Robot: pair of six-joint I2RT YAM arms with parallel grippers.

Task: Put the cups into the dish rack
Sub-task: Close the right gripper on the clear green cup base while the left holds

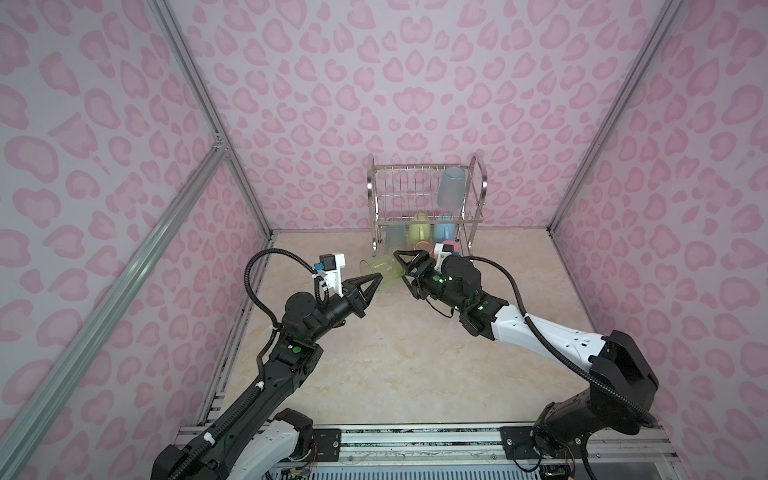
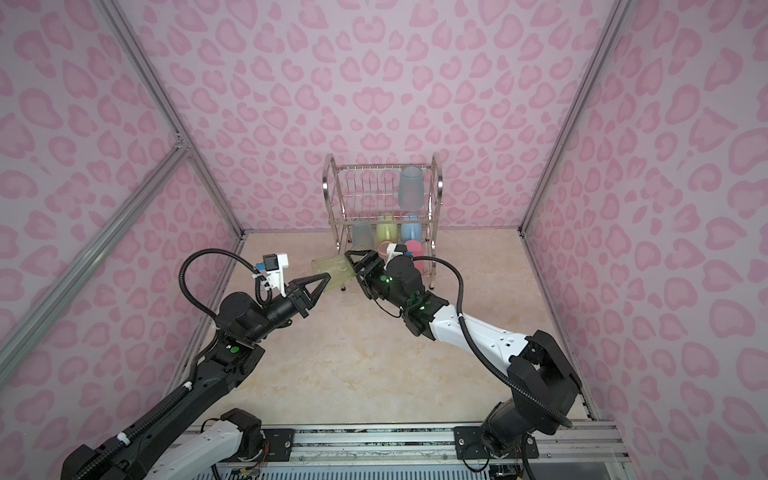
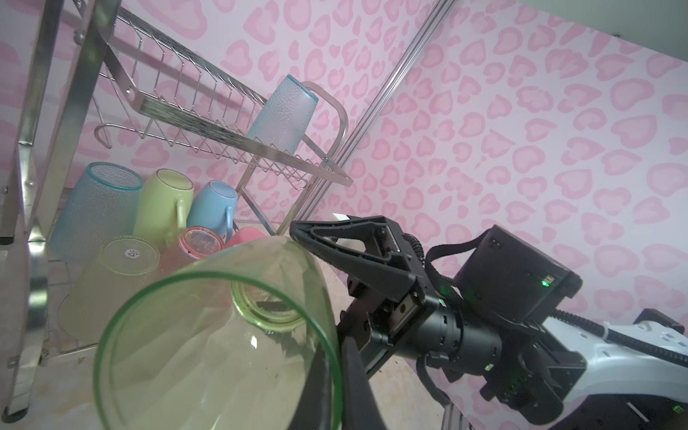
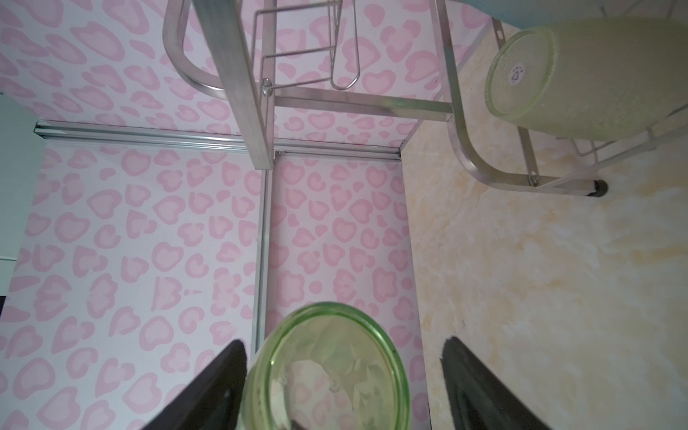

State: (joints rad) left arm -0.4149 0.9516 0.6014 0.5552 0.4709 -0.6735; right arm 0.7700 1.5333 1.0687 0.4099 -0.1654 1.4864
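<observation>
Left wrist, nearest: green tumbler (image 3: 223, 335) seen mouth-on, lying sideways in the air; left hand (image 3: 340, 366) clenched on its rim wall.
Right wrist: right hand (image 4: 344, 344) released, jaws either side of the tumbler's base, a gap showing on one side.
Top view: tumbler just in front of the dish rack (image 1: 482, 183), above the counter (image 1: 395, 365).
Handling: likely light, thin, slick plastic; the rim pinch may pivot, so grip the body near the base.

Left pincer (image 1: 377, 277) clamped; right pincer (image 1: 400, 264) spread
</observation>
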